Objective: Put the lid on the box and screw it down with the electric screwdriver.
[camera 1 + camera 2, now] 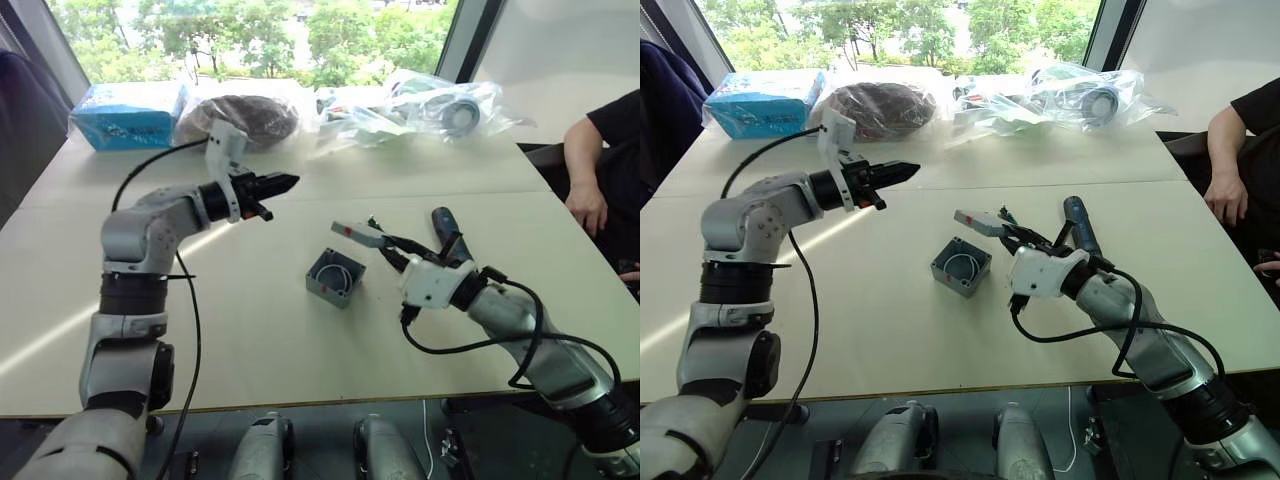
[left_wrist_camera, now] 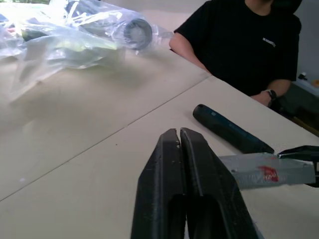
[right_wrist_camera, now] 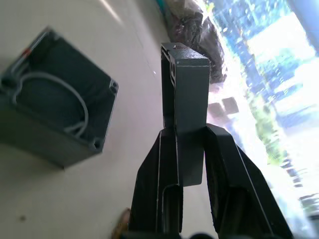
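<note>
The grey box [image 1: 336, 277] sits open on the table's middle, white wire curled inside [image 3: 55, 99]. My right gripper [image 1: 385, 245] is shut on the grey lid [image 1: 357, 233], holding it in the air just right of and above the box; the lid [image 3: 185, 89] is pinched edge-on between the fingers. The black electric screwdriver [image 1: 448, 236] lies on the table behind my right gripper, seen also as the screwdriver [image 2: 230, 129] in the left wrist view. My left gripper [image 1: 283, 184] hovers raised to the box's far left, fingers [image 2: 182, 169] pressed together, holding nothing.
A person [image 1: 600, 160] sits at the table's right edge, hand near it. At the back lie a blue packet [image 1: 128, 115], a dark bundle in plastic [image 1: 238, 120] and clear bags of parts [image 1: 420, 105]. A black cable [image 1: 470, 345] loops off my right arm.
</note>
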